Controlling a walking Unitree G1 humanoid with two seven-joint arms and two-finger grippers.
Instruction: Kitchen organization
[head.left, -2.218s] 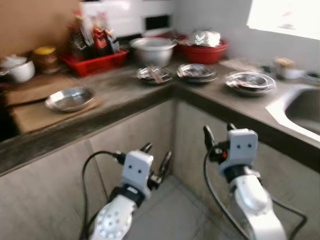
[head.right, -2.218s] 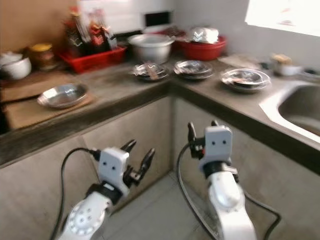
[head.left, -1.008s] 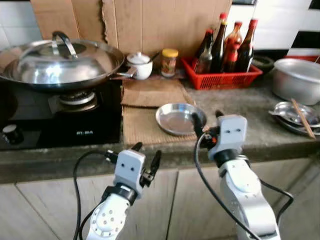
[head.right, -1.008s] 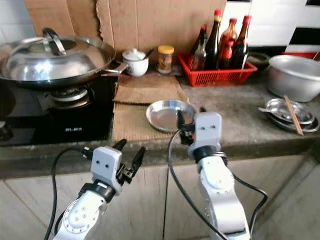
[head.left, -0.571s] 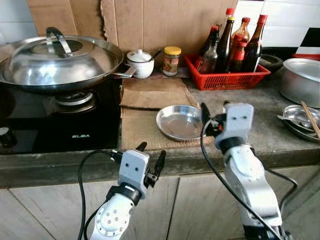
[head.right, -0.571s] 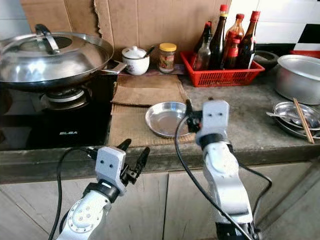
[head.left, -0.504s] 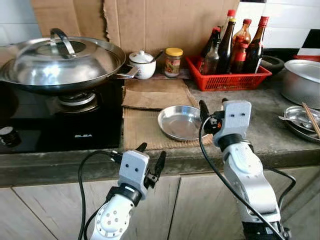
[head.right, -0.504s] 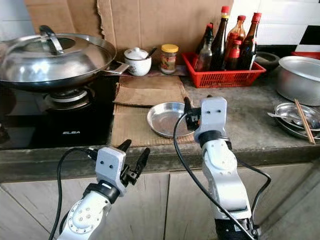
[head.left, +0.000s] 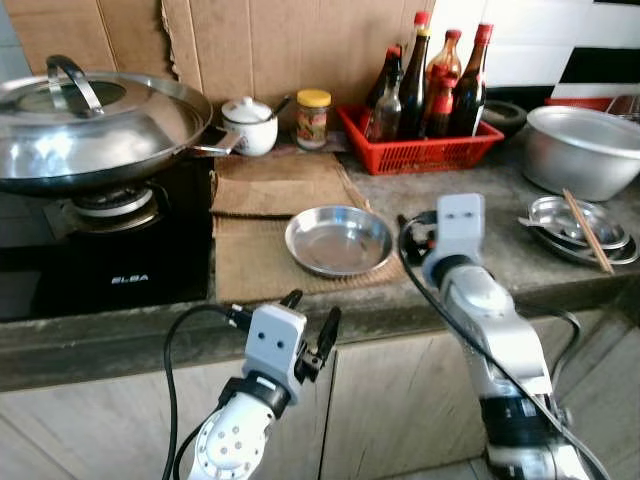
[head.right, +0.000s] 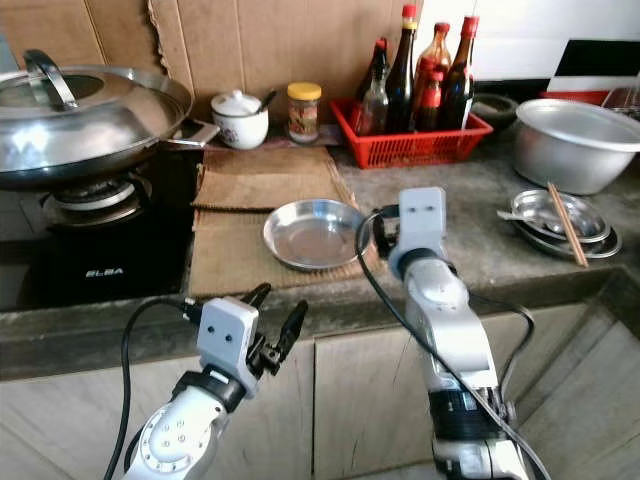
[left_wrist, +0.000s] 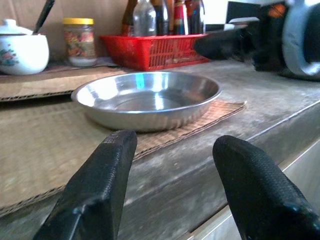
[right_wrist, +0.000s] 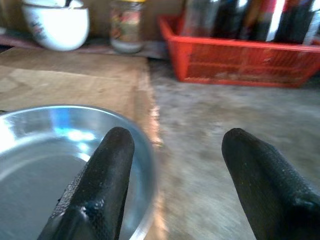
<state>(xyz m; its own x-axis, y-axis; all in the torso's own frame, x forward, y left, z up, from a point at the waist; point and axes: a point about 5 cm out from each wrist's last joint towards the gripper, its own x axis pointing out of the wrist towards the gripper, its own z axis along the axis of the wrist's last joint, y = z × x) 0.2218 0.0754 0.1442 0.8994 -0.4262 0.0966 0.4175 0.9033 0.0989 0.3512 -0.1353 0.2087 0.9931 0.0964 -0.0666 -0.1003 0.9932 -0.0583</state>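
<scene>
Two grippers were in your view, and only the right gripper (right_wrist: 170, 185) was at work: it hung over the counter (head.left: 480, 200) just beside the near right rim of the steel dish (head.left: 340, 240), fingers spread apart and empty, one finger over the rim and the other over bare counter. You looked to be in the reach-in step, before any grasp. Your next move would likely call for lowering so the rim sat between the fingers, then closing, since the dish is shallow and thin-lipped and could slide on the cardboard mat (head.left: 260, 255). Your left gripper (head.left: 312, 335) hung at the counter's near edge, fingers also apart, holding nothing. You could not tell from these views whether the right fingers touched the dish, as the wrist housing hid the tips from the head camera; the wok (head.left: 95, 115) was cut off at the frame's side, and where the dish should go was not shown
</scene>
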